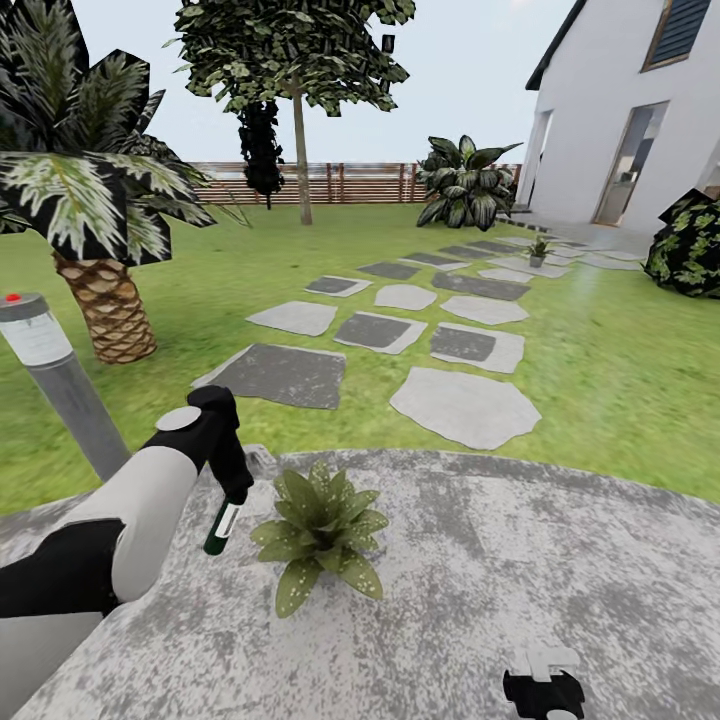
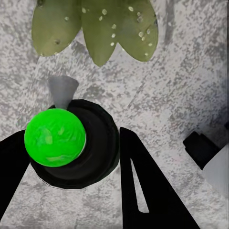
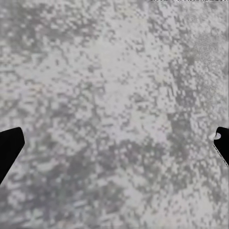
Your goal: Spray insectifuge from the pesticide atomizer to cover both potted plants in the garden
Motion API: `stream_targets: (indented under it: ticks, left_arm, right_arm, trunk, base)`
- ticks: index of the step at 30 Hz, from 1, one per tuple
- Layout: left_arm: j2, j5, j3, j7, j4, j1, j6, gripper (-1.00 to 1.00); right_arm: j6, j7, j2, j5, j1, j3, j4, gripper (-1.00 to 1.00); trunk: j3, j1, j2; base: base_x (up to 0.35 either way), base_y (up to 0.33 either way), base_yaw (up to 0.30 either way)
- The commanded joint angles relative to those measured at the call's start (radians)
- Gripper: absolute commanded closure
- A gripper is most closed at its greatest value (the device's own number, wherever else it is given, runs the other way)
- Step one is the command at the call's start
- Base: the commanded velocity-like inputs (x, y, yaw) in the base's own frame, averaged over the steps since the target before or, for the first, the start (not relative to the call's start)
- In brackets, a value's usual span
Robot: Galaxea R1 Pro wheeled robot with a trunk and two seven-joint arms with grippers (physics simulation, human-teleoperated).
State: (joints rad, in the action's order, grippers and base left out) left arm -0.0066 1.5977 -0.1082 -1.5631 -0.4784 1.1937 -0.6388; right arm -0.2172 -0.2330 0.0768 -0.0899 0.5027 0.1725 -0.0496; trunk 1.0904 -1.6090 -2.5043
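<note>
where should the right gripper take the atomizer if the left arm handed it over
Probably the lower body. The left gripper clamps the pesticide atomizer near its top, leaving the dark bottle and white label hanging free below, beside the potted plant. The open right gripper could come in level from the plant side, fingers straddling the slim body.

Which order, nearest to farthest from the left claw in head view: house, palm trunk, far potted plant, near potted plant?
1. near potted plant, beside the left claw, on the patio
2. palm trunk, on the lawn at left
3. far potted plant, on the stepping stones
4. house, at far right
</note>
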Motion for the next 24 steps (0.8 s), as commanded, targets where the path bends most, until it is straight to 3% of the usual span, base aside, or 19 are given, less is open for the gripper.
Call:
stream_targets:
  ticks: [1,9,17,24]
  left_arm:
    - [-0.002,0.009,-0.005,-0.008,0.000,0.000,-0.010,1.00]
    - [-0.020,0.010,-0.005,-0.008,0.000,-0.002,-0.012,1.00]
    - [-0.027,0.010,-0.005,-0.008,0.000,-0.002,-0.012,1.00]
    - [-0.027,0.010,-0.004,-0.008,0.000,-0.002,-0.012,1.00]
  right_arm:
    - [-0.003,-0.002,0.000,-0.010,0.000,0.008,0.000,-1.00]
    - [-0.003,-0.002,-0.002,-0.010,0.000,0.008,-0.001,-1.00]
    - [-0.004,-0.002,-0.002,-0.010,0.000,0.008,-0.001,-1.00]
    - [-0.004,-0.002,-0.002,-0.010,0.000,0.008,-0.001,-1.00]
  trunk:
    - [0.001,0.000,0.000]
    - [0.001,0.000,0.000]
    - [0.001,0.000,0.000]
    - [0.001,0.000,0.000]
  base:
    - [0.136,-0.150,0.000]
    - [0.216,-0.200,0.011]
    - [0.192,-0.218,0.237]
    - [-0.108,-0.229,0.277]
